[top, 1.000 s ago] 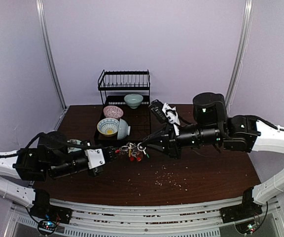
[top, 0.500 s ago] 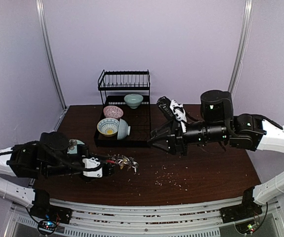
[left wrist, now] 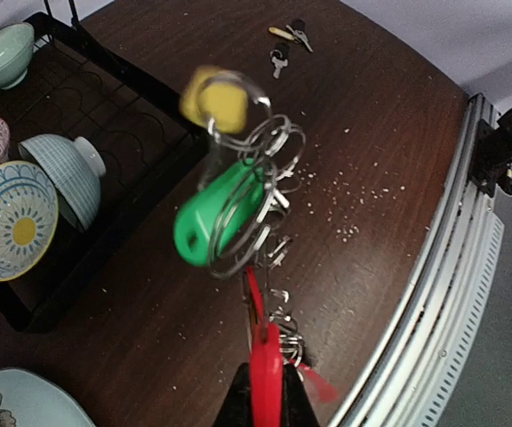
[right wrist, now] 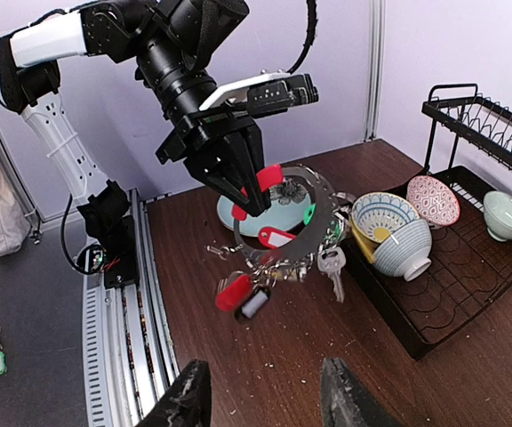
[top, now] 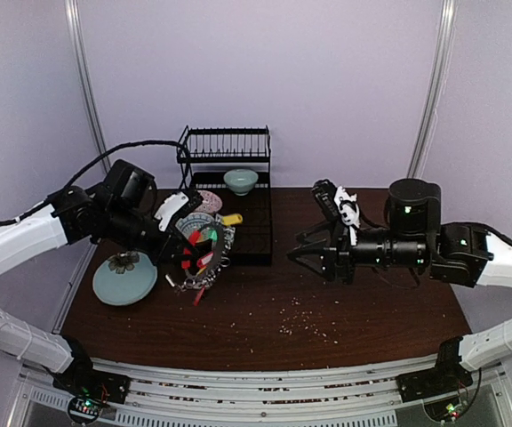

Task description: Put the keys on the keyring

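**Top external view.**
- Dish rack [top: 225, 133]: black wire, at the back of the table. We take it as the landmark.
- Left gripper [top: 185, 255]: raised in front of the dish rack's near left corner.
- Keyring [top: 206, 250]: a bunch with red, green and yellow tags, hanging at the left gripper, clear of the wood.
- Right gripper [top: 297, 253]: in front of the rack to its right, well apart from the bunch.
- We cannot make out the loose keys here.

**Left wrist view.**
- Left gripper [left wrist: 264, 398]: clenched on the red strap of the keyring [left wrist: 238, 218], with the rings and tags fanning out beyond it.
- Keys [left wrist: 285, 46]: two or three small ones, lying on bare wood off the far corner of the dish rack [left wrist: 140, 151]. They are apart from the rack and not on the ring.

**Right wrist view.**
- Right gripper [right wrist: 265, 396]: fingers spread, with nothing between them.
- Left gripper [right wrist: 238, 187]: holds the keyring [right wrist: 283, 233] above the table, on the side of the dish rack [right wrist: 469, 289] facing the left arm.
- The loose keys are out of this view.

**Step in hand (our judgement).**
- The ring is presented in the air by one arm while the other is free. Some keys are already on the ring and a few are still loose, so the task is partly done.

**Next move (our judgement).**
- The free right gripper must go down to the keys beside the rack and pinch one by its head.
- It then has to bring the key's hole to the thin ring, and the swinging bunch would need to be held steady for that.
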Controlling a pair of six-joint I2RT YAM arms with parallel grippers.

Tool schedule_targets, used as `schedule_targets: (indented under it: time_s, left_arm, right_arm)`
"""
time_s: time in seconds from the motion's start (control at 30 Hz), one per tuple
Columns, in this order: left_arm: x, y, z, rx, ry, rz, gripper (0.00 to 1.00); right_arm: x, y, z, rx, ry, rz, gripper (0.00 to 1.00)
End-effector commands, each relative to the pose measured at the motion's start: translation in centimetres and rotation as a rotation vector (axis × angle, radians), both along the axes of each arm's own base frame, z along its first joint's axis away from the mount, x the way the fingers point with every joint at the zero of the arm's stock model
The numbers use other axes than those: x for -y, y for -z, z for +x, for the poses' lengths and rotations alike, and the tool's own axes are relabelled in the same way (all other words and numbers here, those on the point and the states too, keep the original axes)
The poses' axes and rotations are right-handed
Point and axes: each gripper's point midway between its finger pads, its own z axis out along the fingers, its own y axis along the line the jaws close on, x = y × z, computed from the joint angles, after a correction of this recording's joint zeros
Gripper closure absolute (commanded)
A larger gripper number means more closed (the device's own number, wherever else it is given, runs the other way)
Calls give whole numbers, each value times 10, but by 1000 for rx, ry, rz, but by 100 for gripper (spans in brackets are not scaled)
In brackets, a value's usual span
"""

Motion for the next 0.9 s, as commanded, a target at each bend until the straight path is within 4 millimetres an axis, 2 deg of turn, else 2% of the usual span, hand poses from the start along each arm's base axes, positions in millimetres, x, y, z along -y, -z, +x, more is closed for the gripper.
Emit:
schedule_targets:
  time_s: [0.0, 0.1, 0.23, 0.37, 0.53, 0.63, 0.73, 0.87]
  left_arm:
    - [7, -55, -20, -64, 46, -78, 100]
    - [11, -71, -27, -64, 79, -131, 100]
    - [19, -82, -38, -79, 139, -218, 100]
    - [27, -99, -50, -67, 213, -322, 100]
    - [27, -114, -59, -22, 266, -368, 100]
    - [24, -116, -57, 6, 247, -364, 100]
    - [24, -117, -55, 8, 239, -367, 100]
    - [24, -122, -52, 20, 221, -380, 100]
  right_arm:
    - [-3, -1, 2, 13, -3, 43, 57]
    - [-11, 4, -2, 9, -45, 38, 57]
    - [-26, 11, -10, -8, -130, 48, 57]
    - [-38, 4, -21, -26, -213, 121, 58]
    - [-43, 2, -25, -36, -247, 183, 61]
    - [-45, 1, -26, -42, -257, 196, 63]
    - [-50, -2, -26, -49, -253, 229, 69]
    - [-59, -2, -34, 2, -252, 237, 75]
